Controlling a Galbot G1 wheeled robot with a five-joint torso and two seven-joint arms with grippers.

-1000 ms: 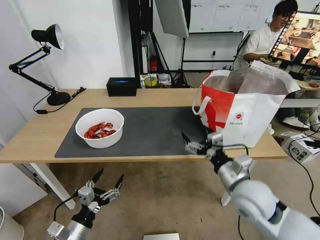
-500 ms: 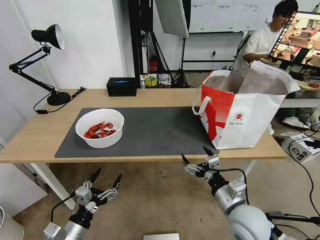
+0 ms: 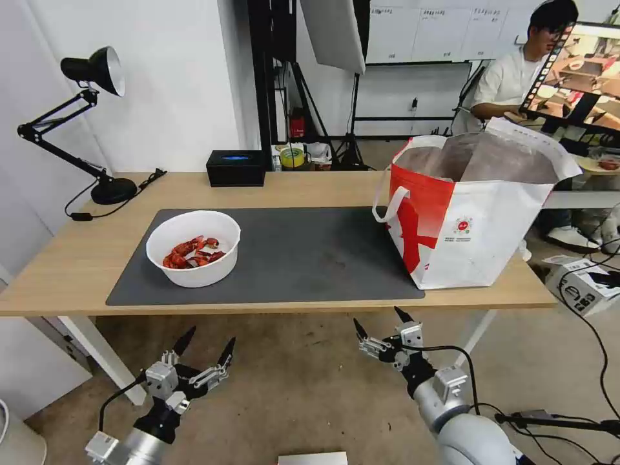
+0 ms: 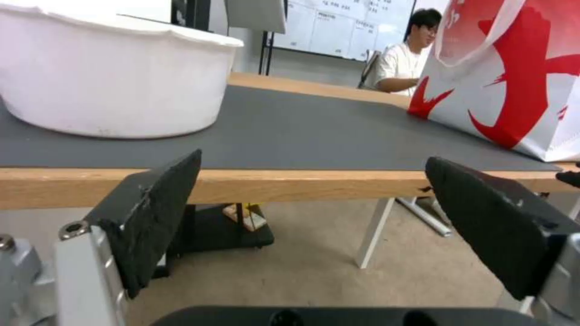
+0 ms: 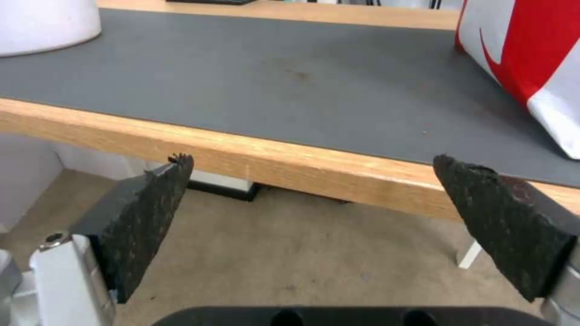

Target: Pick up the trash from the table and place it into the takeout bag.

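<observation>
1. Since a second ago, the right gripper (image 3: 381, 327) has pulled back from the dark grey rectangular mat (image 3: 303, 252) beside the bag and dropped below the front edge of the long light-wood table (image 3: 77, 258); it now hangs in front of that edge, jaws spread wide and empty. Nothing on the table has shifted.
2. The left gripper (image 3: 205, 345) sits low in front of the table too, below the bowl's side, its black fingers (image 4: 154, 213) wide apart and holding nothing; it has barely moved.
3. Of the trash, the white round bowl of red crayfish shells (image 3: 193, 247) stands upright on the mat's left part, untouched, probably because it is the bulkiest piece to lift level.
4. The large white-and-red insulated takeout bag (image 3: 468, 219) stands at the mat's right end, well apart from the bowl, mouth open upward and foil lining showing, so items can be dropped in from above.
5. A black desk lamp (image 3: 90, 123) and a black box (image 3: 236, 168) stay along the far edge, out of the working area.
6. Both arms low and open reads as a rest between picks; the bowl looks to be what remains.
</observation>
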